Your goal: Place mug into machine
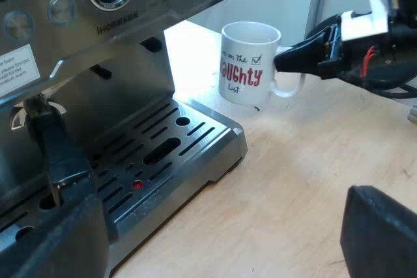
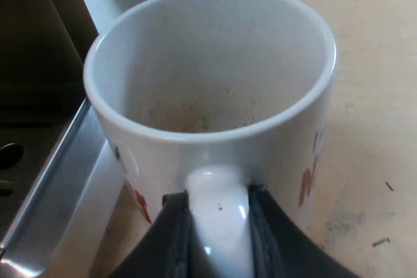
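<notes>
Right gripper clamped on the mug's handle, one finger each side; mug upright, inside empty bar brown specks; it sits just beside the corner of the machine's drip tray, not on it; can't tell if its base touches the tabletop; left gripper spread wide, holding nothing.

We noted a glossy, smooth ceramic mug, brushed metal on the espresso machine, and a matt wooden table.
</notes>
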Action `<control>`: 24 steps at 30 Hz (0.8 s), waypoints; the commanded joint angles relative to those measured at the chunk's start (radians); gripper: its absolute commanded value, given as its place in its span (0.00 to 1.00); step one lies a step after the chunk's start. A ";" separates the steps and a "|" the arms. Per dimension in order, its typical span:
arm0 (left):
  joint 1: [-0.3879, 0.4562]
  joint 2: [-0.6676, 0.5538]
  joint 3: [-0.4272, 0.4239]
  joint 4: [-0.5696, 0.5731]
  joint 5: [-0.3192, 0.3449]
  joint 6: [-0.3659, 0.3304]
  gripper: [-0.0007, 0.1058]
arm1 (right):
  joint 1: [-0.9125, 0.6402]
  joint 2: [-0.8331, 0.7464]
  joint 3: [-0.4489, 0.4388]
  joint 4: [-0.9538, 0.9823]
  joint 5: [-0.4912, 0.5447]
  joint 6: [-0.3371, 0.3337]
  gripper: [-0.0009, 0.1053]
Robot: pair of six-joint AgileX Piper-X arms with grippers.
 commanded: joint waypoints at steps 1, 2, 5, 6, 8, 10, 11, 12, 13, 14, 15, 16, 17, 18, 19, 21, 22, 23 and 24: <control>-0.004 -0.002 -0.008 -0.018 0.000 -0.004 0.75 | -0.001 -0.094 -0.006 0.070 -0.010 -0.035 0.01; -0.004 -0.002 -0.008 -0.018 0.000 -0.004 0.75 | -0.001 -0.107 -0.006 0.084 -0.008 -0.042 0.01; -0.004 -0.002 -0.008 -0.018 0.000 -0.004 0.75 | -0.001 -0.200 -0.006 0.179 -0.005 -0.058 0.01; -0.004 -0.002 -0.008 -0.018 0.000 -0.004 0.75 | -0.001 -0.231 -0.006 0.209 -0.005 -0.058 0.01; -0.004 -0.002 -0.008 -0.018 0.000 -0.004 0.75 | -0.001 -0.286 -0.006 0.260 -0.005 -0.058 0.01; -0.004 -0.002 -0.008 -0.018 0.000 -0.004 0.75 | -0.001 -0.360 -0.006 0.331 -0.005 -0.058 0.01; -0.004 -0.002 -0.008 -0.018 0.000 -0.004 0.75 | -0.001 -0.372 -0.006 0.349 -0.005 -0.058 0.01; -0.004 -0.002 -0.008 -0.018 0.000 -0.004 0.75 | -0.001 -0.409 -0.006 0.381 -0.005 -0.058 0.01; -0.004 -0.002 -0.008 -0.018 0.000 -0.004 0.75 | -0.001 -0.444 -0.006 0.409 -0.005 -0.058 0.01; -0.004 -0.002 -0.008 -0.018 0.000 -0.004 0.75 | -0.001 -0.456 -0.006 0.425 -0.005 -0.058 0.01; -0.004 -0.002 -0.008 -0.018 0.000 -0.004 0.75 | -0.001 -0.491 -0.006 0.459 -0.005 -0.058 0.01; -0.004 -0.002 -0.008 -0.018 0.000 -0.004 0.75 | -0.001 -0.528 -0.006 0.493 -0.007 -0.058 0.01; -0.004 -0.002 -0.008 -0.018 0.000 -0.004 0.75 | -0.001 -0.546 -0.006 0.510 -0.009 -0.058 0.01; -0.004 -0.002 -0.008 -0.018 0.000 -0.004 0.75 | -0.001 -0.576 -0.008 0.537 -0.012 -0.058 0.01; -0.004 -0.002 -0.008 -0.018 0.000 -0.004 0.75 | -0.001 -0.605 -0.010 0.565 -0.012 -0.058 0.01; -0.004 -0.002 -0.008 -0.018 0.000 -0.004 0.75 | -0.001 -0.659 -0.015 0.621 -0.012 -0.058 0.01; -0.004 -0.002 -0.008 -0.018 0.000 -0.004 0.75 | -0.001 -0.679 -0.017 0.643 -0.012 -0.058 0.01; -0.004 -0.002 -0.008 -0.018 0.000 -0.004 0.75 | -0.001 -0.698 -0.022 0.667 -0.012 -0.058 0.01; -0.004 -0.002 -0.008 -0.018 0.000 -0.004 0.75 | -0.001 -0.725 -0.026 0.695 -0.016 -0.058 0.01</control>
